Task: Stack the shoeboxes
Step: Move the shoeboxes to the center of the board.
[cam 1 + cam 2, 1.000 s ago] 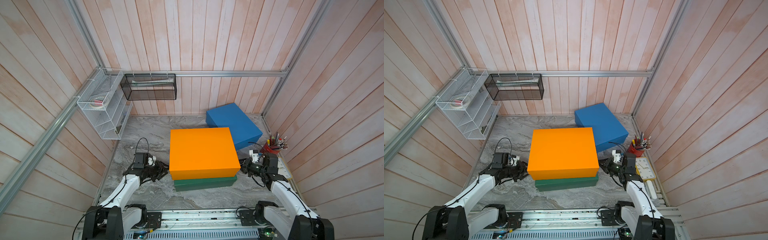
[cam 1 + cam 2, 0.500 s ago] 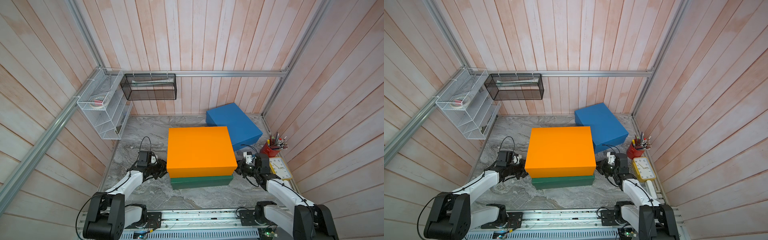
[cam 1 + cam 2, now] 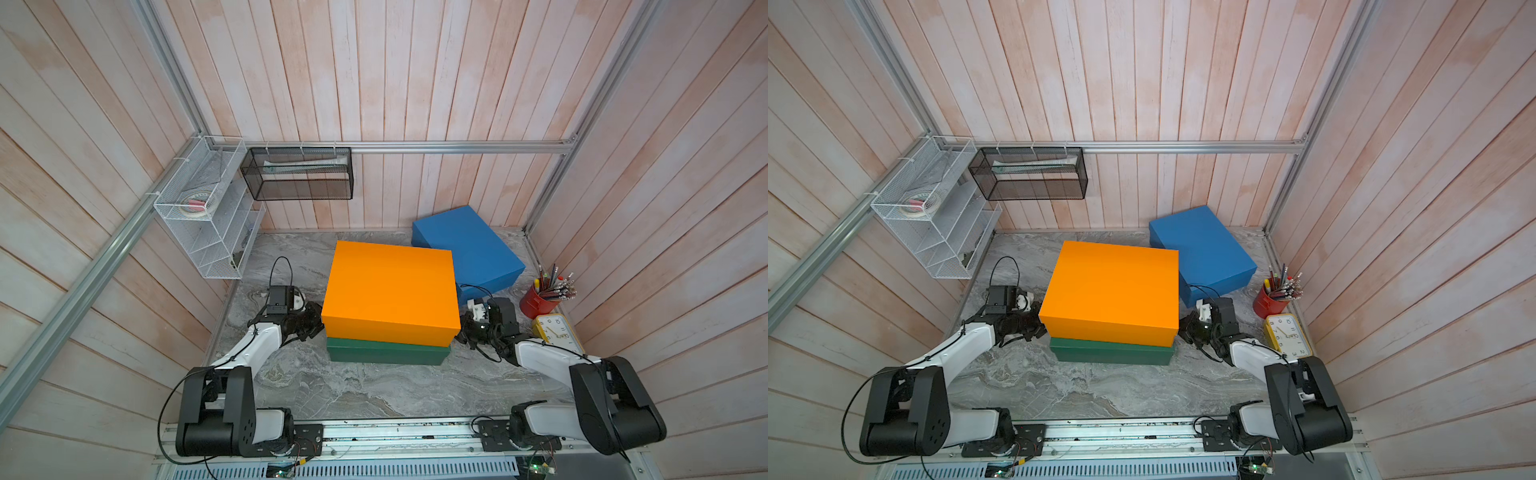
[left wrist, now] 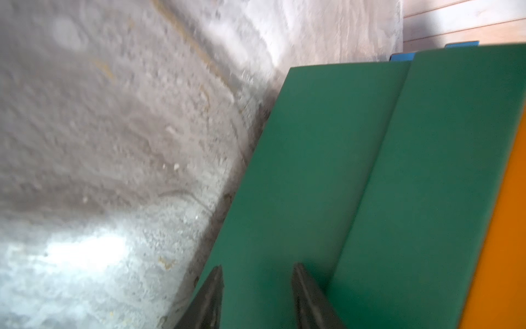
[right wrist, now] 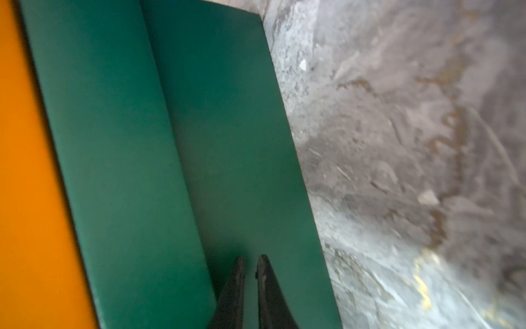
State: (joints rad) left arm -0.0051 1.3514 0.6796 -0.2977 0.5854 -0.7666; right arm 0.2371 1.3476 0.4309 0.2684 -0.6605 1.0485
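Sliding toward 10 o'clock since a second ago, the two-box stack sits farther along the counter point(image 3: 374, 390), and both arms have come with it. The orange box point(image 3: 390, 291) lies on the green box point(image 3: 386, 353), slightly skewed, so a strip of green shows along the 6 o'clock edge. The blue box point(image 3: 469, 245) rests alone on the counter at 1 o'clock from the stack, its near corner hidden behind the orange one.

The left tool point(image 3: 313, 324) is at the stack's 9 o'clock end; in its wrist view its fingers point(image 4: 212, 299) are spread and released, tips against the green wall with nothing between them. The right tool point(image 3: 463, 330), at the 3 o'clock end, has its fingers point(image 5: 236, 287) almost clenched on nothing, also at the green wall.

I judge two boxes stacked and the pair being squared up (or nudged). What is left is to get the blue box on top, which calls for both tools to back off and bracket it.

At 3 o'clock a red cup point(image 3: 538, 303) holds pencils point(image 3: 557, 284), beside a yellow clock point(image 3: 557, 334). A black mesh basket point(image 3: 299, 189) at 11 o'clock holds something pale and long; the white wire rack point(image 3: 216, 237) at 10 o'clock carries a tape roll point(image 3: 195, 203).
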